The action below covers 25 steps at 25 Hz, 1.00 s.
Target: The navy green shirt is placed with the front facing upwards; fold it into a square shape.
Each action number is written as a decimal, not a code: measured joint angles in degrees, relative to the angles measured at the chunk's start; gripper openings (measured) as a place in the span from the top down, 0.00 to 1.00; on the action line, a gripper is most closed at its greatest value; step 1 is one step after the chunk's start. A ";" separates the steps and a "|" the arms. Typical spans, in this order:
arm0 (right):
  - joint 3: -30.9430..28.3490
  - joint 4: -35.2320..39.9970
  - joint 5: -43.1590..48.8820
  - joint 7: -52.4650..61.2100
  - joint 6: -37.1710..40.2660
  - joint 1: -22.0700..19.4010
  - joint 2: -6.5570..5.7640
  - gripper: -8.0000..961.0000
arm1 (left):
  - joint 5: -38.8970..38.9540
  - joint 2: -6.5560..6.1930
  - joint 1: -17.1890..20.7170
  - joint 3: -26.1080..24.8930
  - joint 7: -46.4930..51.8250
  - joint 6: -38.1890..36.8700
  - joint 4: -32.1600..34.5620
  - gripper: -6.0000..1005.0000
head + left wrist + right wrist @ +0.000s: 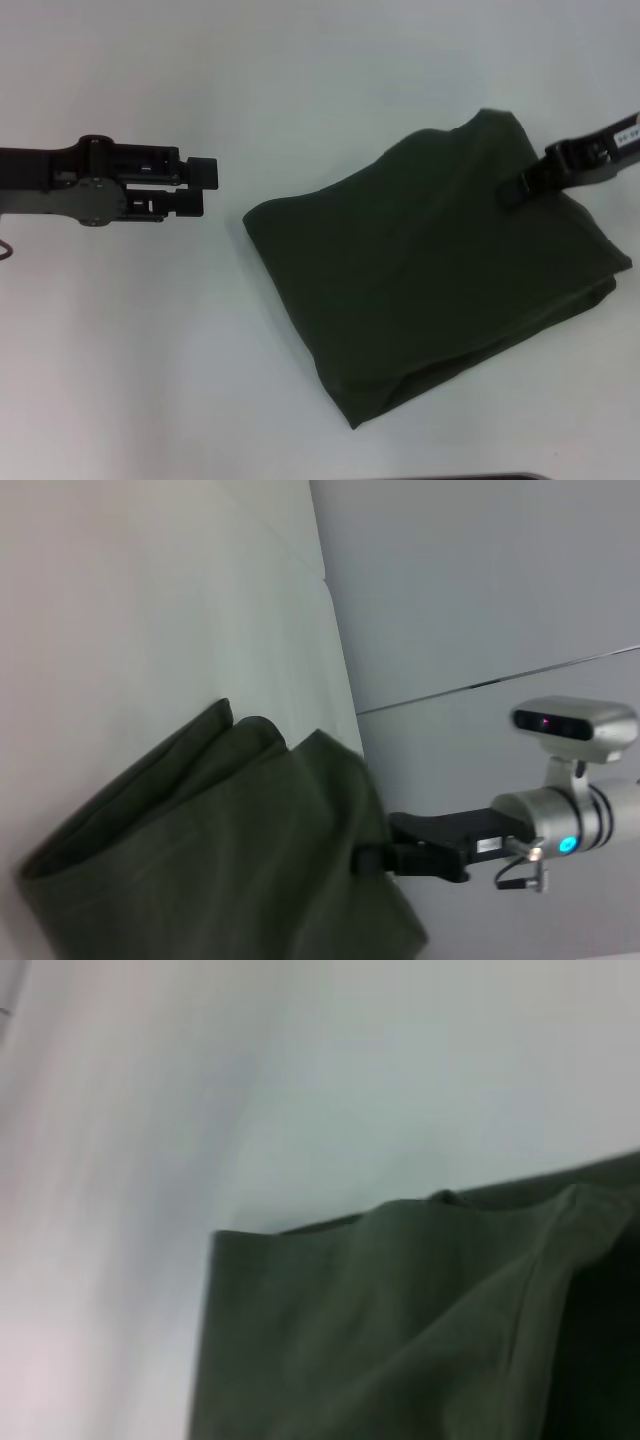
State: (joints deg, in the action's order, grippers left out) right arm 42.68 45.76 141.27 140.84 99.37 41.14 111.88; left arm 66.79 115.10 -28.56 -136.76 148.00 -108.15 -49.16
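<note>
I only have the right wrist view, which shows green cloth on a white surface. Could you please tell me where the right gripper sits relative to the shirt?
Observer: The right gripper is at the far right edge of the navy green shirt, right over the cloth.
Operator: Thank you. Is the shirt folded yet?
Observer: In the head view it lies as a roughly square folded bundle, with layered edges along its near side.
Operator: And where is the left gripper, please?
Observer: The left gripper is over the bare table, clear of the shirt's left edge, with its fingers apart and holding nothing.
</note>
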 joint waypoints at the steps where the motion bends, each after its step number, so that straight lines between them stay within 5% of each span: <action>1: -0.30 0.76 -0.31 0.35 1.10 0.14 0.05 0.93 | 0.00 -0.06 0.00 0.00 -0.08 0.00 0.01 0.37; 15: -1.02 3.41 -8.97 2.71 8.01 1.89 -0.64 0.92 | 0.00 -0.72 0.59 0.00 -0.85 0.01 0.45 0.37; 25: -1.89 4.02 -17.67 3.61 12.87 1.75 -3.03 0.93 | 0.00 -0.80 0.79 0.00 -0.95 0.32 0.48 0.37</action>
State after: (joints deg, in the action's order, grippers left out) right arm 40.79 49.78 123.60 144.45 112.24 42.89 108.85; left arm 66.79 114.29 -27.77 -136.76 147.05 -107.83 -48.69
